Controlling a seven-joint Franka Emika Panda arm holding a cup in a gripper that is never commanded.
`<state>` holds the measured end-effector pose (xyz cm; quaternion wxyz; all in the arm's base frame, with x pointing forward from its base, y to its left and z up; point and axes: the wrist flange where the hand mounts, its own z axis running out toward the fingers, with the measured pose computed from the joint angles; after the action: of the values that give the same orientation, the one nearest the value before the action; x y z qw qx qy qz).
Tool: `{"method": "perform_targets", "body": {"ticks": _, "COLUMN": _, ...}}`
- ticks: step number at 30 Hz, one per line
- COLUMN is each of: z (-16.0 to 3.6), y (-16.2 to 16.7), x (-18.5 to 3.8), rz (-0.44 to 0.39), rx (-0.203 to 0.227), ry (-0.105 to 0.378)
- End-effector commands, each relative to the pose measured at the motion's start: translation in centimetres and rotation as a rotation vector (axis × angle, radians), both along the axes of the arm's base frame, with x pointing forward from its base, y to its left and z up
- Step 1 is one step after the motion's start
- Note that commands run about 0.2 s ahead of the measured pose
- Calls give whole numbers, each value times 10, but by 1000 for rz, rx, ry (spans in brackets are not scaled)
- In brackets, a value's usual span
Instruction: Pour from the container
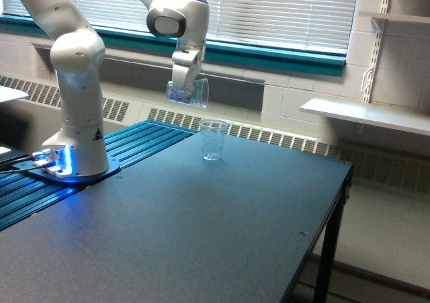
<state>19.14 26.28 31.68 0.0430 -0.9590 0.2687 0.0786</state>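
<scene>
My arm (77, 68) is glossy white, built of rounded, swollen segments with dark grey joint caps. A small black triangle marking sits low on my column. My round base (64, 165) glows blue, with cables trailing off it. My tool (183, 81) is pale grey-white.
</scene>
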Motion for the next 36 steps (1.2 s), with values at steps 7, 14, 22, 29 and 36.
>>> {"method": "perform_targets", "body": {"ticks": 7, "z": -5, "y": 8, "x": 6, "rz": 3, "rx": 9, "ry": 51}}
{"method": "perform_targets", "body": {"ticks": 14, "z": -9, "y": 10, "x": 10, "rz": -18, "rx": 21, "ry": 84}}
{"method": "perform_targets", "body": {"ticks": 22, "z": -10, "y": 16, "x": 16, "rz": -26, "rx": 30, "ry": 105}}
{"method": "perform_targets", "body": {"ticks": 29, "z": -13, "y": 21, "x": 19, "rz": -33, "rx": 34, "ry": 123}}
{"method": "perform_targets", "body": {"ticks": 36, "z": -17, "y": 29, "x": 19, "rz": -23, "rx": 28, "ry": 135}}
